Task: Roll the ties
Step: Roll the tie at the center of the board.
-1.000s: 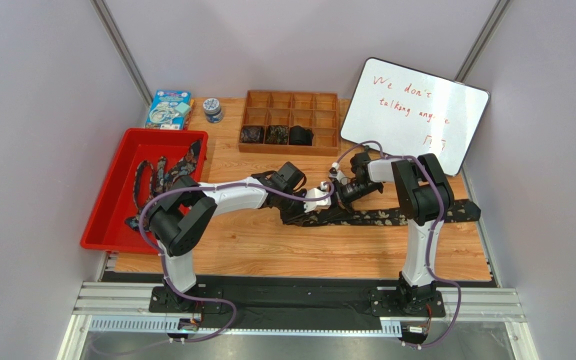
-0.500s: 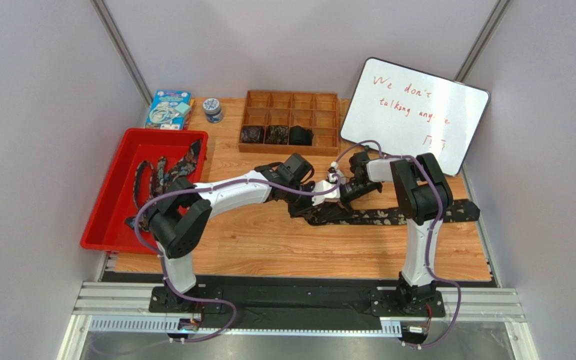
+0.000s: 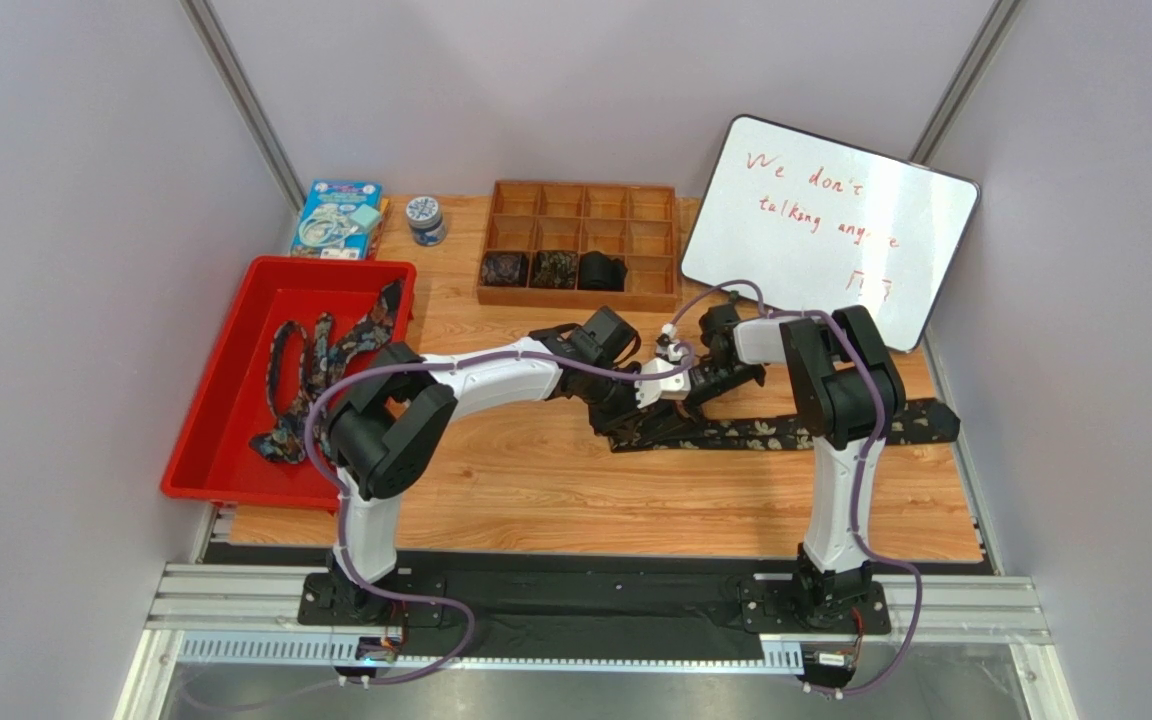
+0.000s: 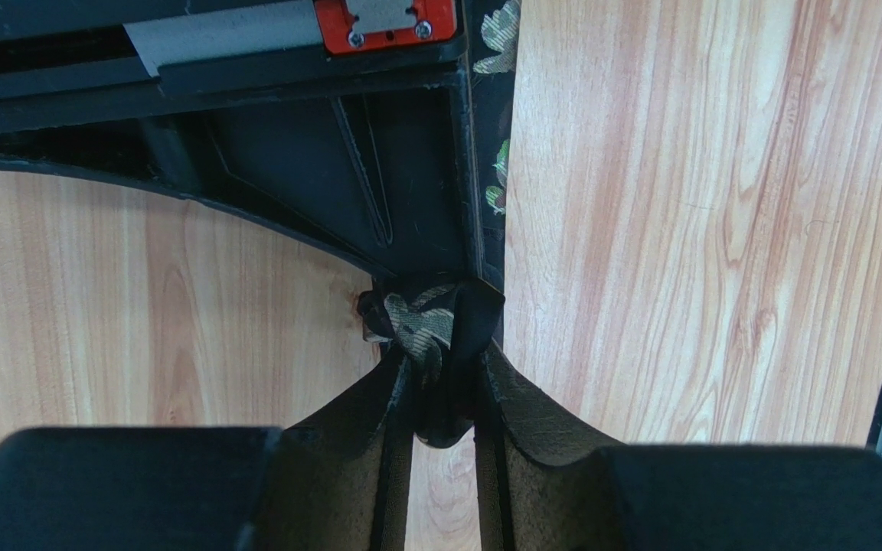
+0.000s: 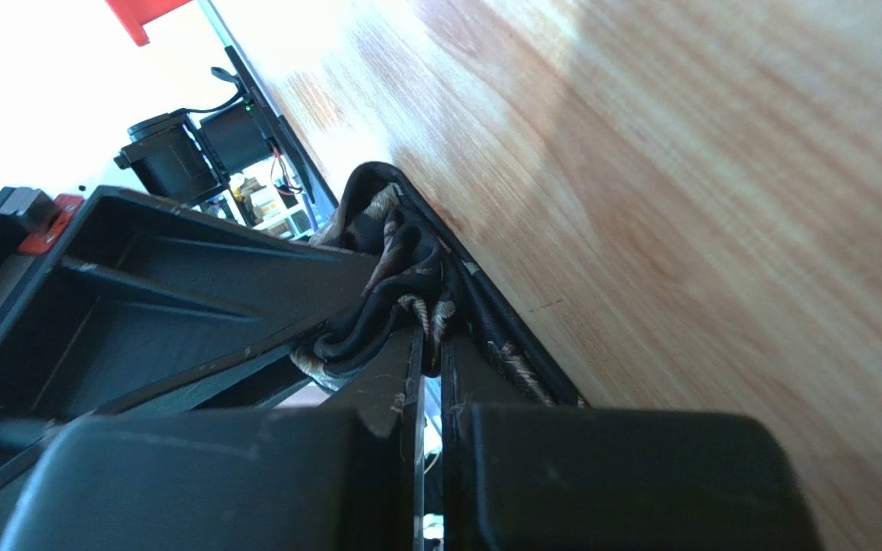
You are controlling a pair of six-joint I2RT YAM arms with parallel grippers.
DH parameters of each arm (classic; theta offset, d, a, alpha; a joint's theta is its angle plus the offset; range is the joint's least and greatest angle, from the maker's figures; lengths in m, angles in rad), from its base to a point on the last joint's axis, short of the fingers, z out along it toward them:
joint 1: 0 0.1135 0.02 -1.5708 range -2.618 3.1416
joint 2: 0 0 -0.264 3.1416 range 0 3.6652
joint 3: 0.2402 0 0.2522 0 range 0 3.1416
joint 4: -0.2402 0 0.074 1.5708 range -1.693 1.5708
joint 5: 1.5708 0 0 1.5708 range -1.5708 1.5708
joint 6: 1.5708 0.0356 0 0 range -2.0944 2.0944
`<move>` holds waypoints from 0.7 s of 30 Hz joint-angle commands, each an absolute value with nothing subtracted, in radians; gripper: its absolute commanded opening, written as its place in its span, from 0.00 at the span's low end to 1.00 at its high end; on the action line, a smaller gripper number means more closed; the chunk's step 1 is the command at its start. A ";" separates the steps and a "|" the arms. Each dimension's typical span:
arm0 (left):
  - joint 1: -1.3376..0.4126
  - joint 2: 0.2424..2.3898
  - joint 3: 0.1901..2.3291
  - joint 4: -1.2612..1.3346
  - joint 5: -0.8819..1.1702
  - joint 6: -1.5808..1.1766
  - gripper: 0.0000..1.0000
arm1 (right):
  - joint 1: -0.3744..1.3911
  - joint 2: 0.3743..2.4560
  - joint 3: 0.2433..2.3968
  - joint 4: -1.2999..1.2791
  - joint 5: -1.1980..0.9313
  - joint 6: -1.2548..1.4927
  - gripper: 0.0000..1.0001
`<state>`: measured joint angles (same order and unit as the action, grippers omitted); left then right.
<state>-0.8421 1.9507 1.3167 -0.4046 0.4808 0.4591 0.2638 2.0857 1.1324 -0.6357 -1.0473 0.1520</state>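
**Tie station: both claws clamping one end of a tie at mid-table**

Standing at the cell, I am seeing the two arms meeting near the middle of the wooden table (image 3: 537,495).

The tie (image 3: 778,434), dark fabric with pale floral speckles, is lying flat along the table. It is running from the meeting point out to the right edge, passing behind the right arm.

The left gripper (image 4: 443,365) is pinching a bunched, folded knot of that fabric between its pads. The jaws are standing narrowly apart with cloth filling the gap.

The right gripper (image 5: 428,333) is pressing its fingers almost together on the same crumpled end, low against the wood. The two claws are sitting tip to tip.

The red tray (image 3: 204,405) at the left is holding loose ties (image 3: 312,360) lying in a tangle.

The wooden organiser (image 3: 582,203) at the back is carrying three coils (image 3: 554,270), each in its own compartment, side by side in the near row.

The whiteboard (image 3: 838,270) is leaning at the back right. Its red handwriting is reading "We don't" and, below, "talking any…"; the remainder is not legible.

A blue box (image 3: 337,219) and a small jar (image 3: 425,221) are standing at the back left. Their print is too small to read.
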 commanded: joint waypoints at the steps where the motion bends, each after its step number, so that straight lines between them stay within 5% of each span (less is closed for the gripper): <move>1: -0.876 2.048 1.270 -0.353 0.462 0.489 0.26 | 0.282 2.119 1.115 -0.719 -0.982 0.154 0.02; 7: -0.879 2.072 1.247 -0.411 0.402 0.515 0.23 | 0.250 2.057 1.129 -0.822 -1.035 0.110 0.26; 14: -0.880 2.091 1.230 -0.431 0.371 0.531 0.22 | 0.163 1.984 1.160 -0.994 -1.042 0.005 0.38; 21: -0.890 2.094 1.227 -0.425 0.368 0.529 0.22 | 0.152 1.934 1.167 -0.882 -1.057 0.113 0.45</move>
